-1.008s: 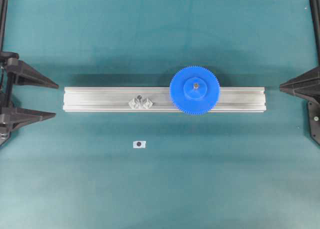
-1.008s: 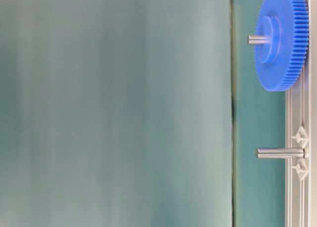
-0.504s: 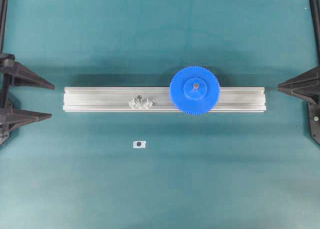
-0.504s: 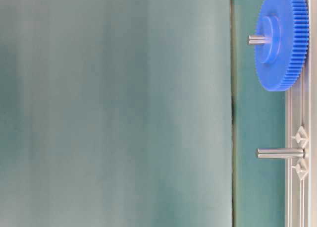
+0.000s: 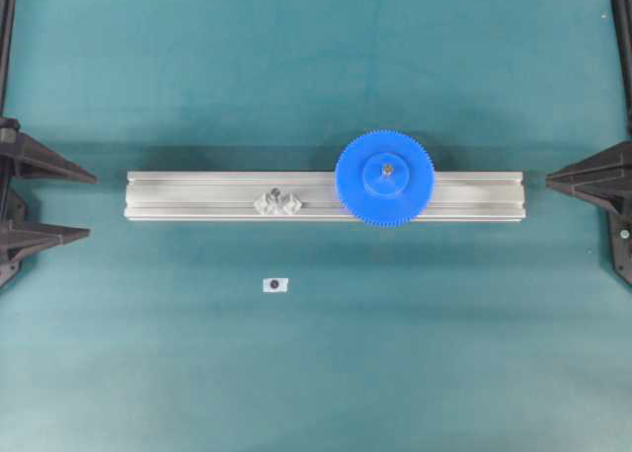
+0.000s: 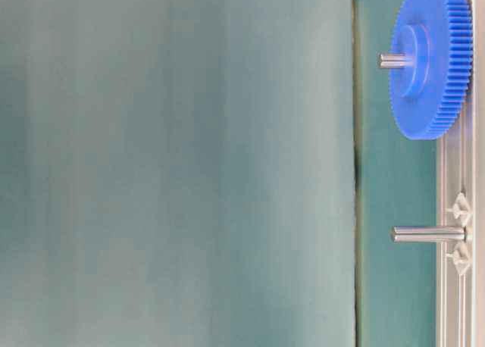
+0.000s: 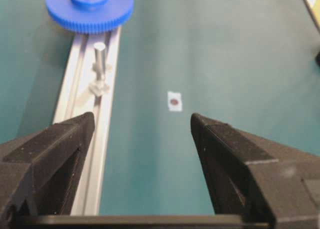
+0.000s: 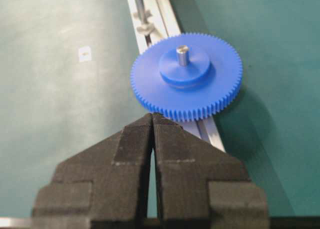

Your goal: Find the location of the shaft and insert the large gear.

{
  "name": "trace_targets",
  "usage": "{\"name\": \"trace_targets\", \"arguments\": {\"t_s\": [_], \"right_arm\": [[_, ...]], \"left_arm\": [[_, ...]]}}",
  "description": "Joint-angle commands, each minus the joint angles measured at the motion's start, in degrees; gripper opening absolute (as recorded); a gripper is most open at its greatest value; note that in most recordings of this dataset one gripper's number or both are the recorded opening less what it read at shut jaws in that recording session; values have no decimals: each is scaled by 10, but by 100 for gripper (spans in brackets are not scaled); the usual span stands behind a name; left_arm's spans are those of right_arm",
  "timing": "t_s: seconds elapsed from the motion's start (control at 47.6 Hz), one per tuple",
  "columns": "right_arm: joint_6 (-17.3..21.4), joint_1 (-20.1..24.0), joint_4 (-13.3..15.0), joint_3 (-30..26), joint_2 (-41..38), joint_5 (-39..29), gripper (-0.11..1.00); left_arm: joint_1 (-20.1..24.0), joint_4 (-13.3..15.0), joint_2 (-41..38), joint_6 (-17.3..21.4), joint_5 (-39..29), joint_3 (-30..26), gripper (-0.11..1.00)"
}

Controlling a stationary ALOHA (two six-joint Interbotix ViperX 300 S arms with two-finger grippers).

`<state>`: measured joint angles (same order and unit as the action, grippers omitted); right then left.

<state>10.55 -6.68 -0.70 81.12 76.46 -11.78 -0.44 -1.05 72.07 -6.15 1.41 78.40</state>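
From overhead, the large gear [image 5: 384, 178] is seen seated flat on the aluminium rail [image 5: 197, 195], right of the rail's middle, with the tip of the shaft [image 5: 387, 169] showing through its hub. A twin pin [image 5: 276, 193] is found bare on its clear mounts, left of the gear. A small white tag [image 5: 276, 284] lies on the green mat [image 5: 316, 373], just below the rail. The left gripper [image 5: 74, 203] is parked at the left edge, fingers spread wide and holding nothing; the right gripper [image 5: 553, 179] is parked at the right edge, fingers pressed together, clear of the rail.

At table level, with the scene turned sideways, the gear [image 6: 430, 59] is shown flush against the rail [image 6: 455, 286], the shaft [image 6: 392, 60] poking out of its hub. The twin pin [image 6: 428, 233] stands free.

From the left wrist, the open fingers [image 7: 60, 154] frame the rail [image 7: 87, 154], the twin pin [image 7: 99, 59], the tag [image 7: 174, 101] and the gear [image 7: 90, 9] beyond.

From the right wrist, the closed fingers [image 8: 135, 159] are seen just short of the gear [image 8: 187, 76], not touching it. The shaft [image 8: 183, 54] rises through the hub.
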Motion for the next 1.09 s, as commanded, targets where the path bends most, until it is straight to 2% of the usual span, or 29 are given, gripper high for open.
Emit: {"name": "trace_targets", "arguments": {"t_s": [0.0,0.252,0.441,0.903,1.071], "right_arm": [[4,-2,-1,4,-4,19,5],[5,-1,0,47,-4,70,5],[5,-2,1,71,-4,79,5],[4,-2,1,118,-4,157,5],[4,-1,1,117,-5,155,5]], "left_arm": [[-3,-2,-4,-1,22,0,80],[-3,-2,-4,-1,47,30,80],[-3,-3,-4,-2,47,62,80],[-2,-3,-5,-1,60,118,80],[-3,-2,-6,1,57,123,80]]}}
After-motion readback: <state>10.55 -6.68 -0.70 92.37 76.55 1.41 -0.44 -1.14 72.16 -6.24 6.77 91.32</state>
